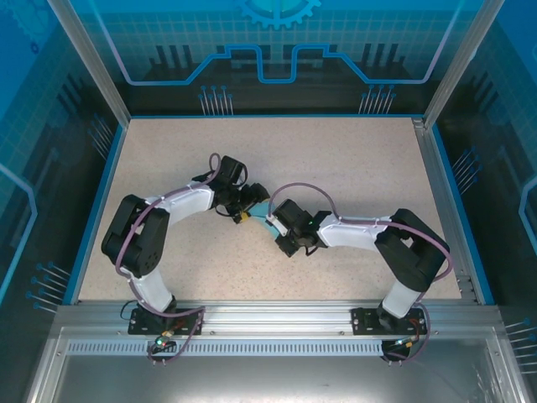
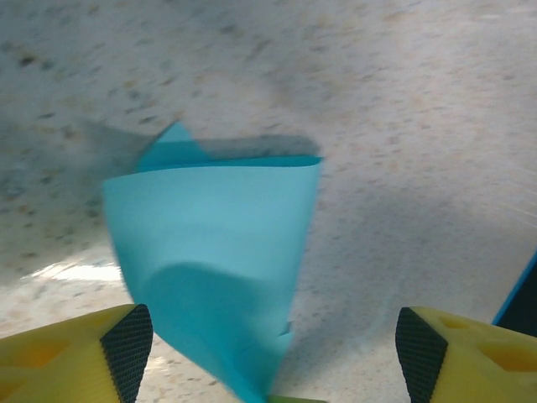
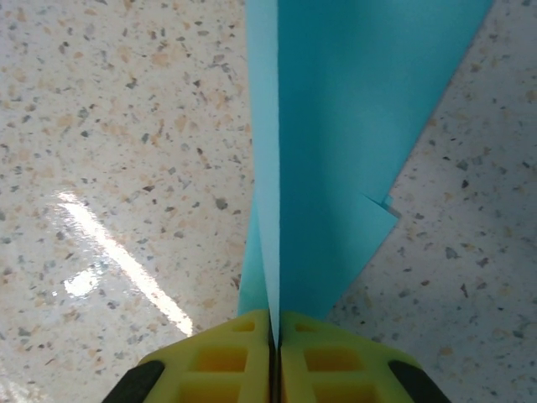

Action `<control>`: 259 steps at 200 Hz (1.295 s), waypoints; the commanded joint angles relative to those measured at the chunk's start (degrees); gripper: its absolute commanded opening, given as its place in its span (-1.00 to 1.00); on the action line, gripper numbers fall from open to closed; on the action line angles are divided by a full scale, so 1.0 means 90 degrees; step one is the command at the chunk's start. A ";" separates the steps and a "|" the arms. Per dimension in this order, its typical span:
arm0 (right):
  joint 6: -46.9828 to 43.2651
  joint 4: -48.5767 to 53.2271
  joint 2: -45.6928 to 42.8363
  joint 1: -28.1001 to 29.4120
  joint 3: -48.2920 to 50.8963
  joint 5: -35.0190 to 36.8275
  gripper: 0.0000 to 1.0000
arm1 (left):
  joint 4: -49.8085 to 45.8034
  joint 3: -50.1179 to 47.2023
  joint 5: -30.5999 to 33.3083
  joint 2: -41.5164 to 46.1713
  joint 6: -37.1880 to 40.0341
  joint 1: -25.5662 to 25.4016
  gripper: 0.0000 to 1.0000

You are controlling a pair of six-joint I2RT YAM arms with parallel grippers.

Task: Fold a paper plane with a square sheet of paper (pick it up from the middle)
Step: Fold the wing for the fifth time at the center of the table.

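The light-blue sheet of paper (image 1: 261, 209) is folded along a centre crease into a narrow, pointed plane shape. It is held off the speckled table (image 1: 352, 159) between the two arms. My right gripper (image 3: 274, 336) is shut on the crease edge, and the folded paper (image 3: 352, 126) stands up from its yellow fingers (image 3: 226, 361). My left gripper (image 2: 273, 351) is open with its black pads (image 2: 127, 348) far apart. The paper (image 2: 210, 243) hangs in front of it, nearer the left pad, touching neither pad. In the top view the left gripper (image 1: 245, 216) and right gripper (image 1: 272, 221) nearly meet at the table's middle.
A blue rim (image 1: 91, 210) and metal frame posts (image 1: 88, 59) border the table. The arm bases (image 1: 155, 317) are bolted to the near rail. A dark blue edge (image 2: 522, 294) shows at the right of the left wrist view.
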State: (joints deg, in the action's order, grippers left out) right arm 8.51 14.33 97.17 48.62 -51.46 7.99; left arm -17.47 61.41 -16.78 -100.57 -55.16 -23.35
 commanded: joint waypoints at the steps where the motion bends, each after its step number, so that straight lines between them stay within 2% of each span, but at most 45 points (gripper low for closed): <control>1: -0.0073 0.0192 0.0137 0.0087 -0.0125 0.0127 -0.76 | -0.0573 -0.0028 -0.0208 0.0034 0.0031 0.0026 0.60; 61: -0.0029 0.0036 0.0044 0.0110 -0.0060 0.0145 -0.72 | -0.0677 -0.0048 -0.0181 0.0157 -0.0006 -0.0008 0.55; 100: 0.0013 -0.0202 -0.0049 0.0120 0.0072 0.0022 -0.61 | -0.0895 0.0412 -0.0435 -0.0474 0.0049 -0.0001 0.05; 149: -0.0127 -0.0107 -0.0200 0.0109 0.0022 -0.0105 -0.41 | -0.1130 0.0694 -0.0481 -0.0686 0.0225 0.0005 -0.58; 191: -0.0057 -0.0010 -0.0021 0.0115 -0.0300 -0.0238 -0.36 | -0.1165 0.0716 -0.0529 -0.0671 0.0268 0.0005 -0.67; 259: 0.0140 -0.0003 0.0194 0.0115 -0.0460 -0.0384 -0.39 | -0.1144 0.0690 -0.0587 -0.0681 0.0277 -0.0001 -0.67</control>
State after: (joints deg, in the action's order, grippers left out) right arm 8.54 13.69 97.25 48.77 -54.26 5.67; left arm -25.91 66.37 -20.23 -106.00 -53.67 -23.40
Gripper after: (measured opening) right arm 0.312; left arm 0.165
